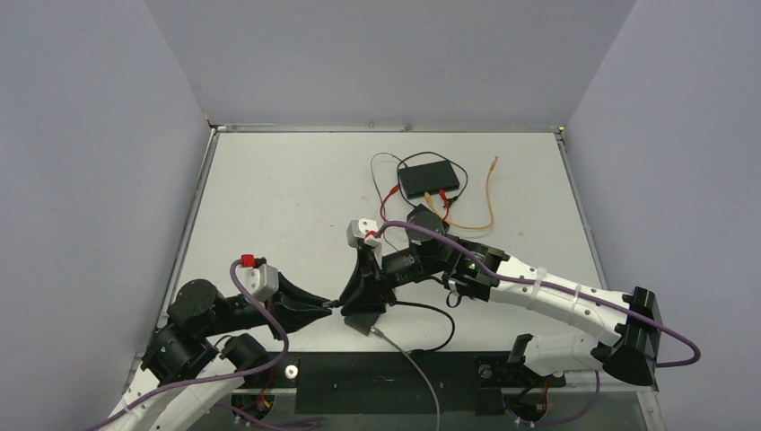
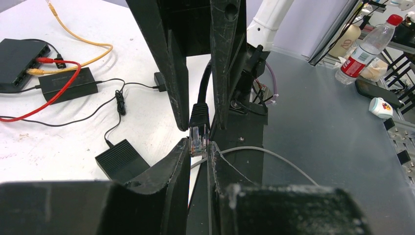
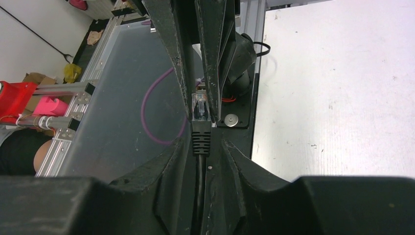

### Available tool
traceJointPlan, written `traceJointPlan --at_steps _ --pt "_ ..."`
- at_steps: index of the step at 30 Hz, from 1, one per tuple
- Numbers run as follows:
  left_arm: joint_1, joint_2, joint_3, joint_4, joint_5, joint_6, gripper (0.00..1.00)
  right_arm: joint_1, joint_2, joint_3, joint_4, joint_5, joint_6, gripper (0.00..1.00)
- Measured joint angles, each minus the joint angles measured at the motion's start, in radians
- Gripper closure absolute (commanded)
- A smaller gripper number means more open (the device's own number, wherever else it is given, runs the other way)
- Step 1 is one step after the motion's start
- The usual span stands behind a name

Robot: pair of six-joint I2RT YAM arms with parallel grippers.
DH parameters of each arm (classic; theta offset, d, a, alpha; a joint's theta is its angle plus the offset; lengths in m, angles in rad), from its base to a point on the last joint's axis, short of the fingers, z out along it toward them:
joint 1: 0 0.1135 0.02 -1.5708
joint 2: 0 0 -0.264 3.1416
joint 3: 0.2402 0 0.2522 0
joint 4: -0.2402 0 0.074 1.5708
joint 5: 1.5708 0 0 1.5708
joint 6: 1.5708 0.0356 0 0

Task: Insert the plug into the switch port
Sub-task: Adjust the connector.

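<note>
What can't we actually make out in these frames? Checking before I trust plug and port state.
- Free port on the switch: too small in the top view; in the left wrist view the frame's left edge crops the switch.
- Plug: hidden in the top view where the two arms' fingers meet.
- Plug latch: in both wrist views, left fingers and right fingers cover the plug's sides.

Clear plug (image 2: 198, 138) pinched between left tool (image 2: 199, 148) tips, right tool (image 2: 200, 123) still part open around its black boot
</note>
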Motion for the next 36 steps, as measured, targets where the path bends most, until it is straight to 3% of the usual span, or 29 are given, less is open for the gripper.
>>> traceJointPlan --at_steps 16,36 --pt "-0.006 -0.004 0.0 0.0 -0.004 0.001 1.0 0.006 0.0 0.0 -0.012 0.004 -0.011 0.69" --pt "-0.008 -0.005 0.0 0.0 -0.004 0.001 1.0 0.006 0.0 0.0 0.026 0.013 0.012 0.72"
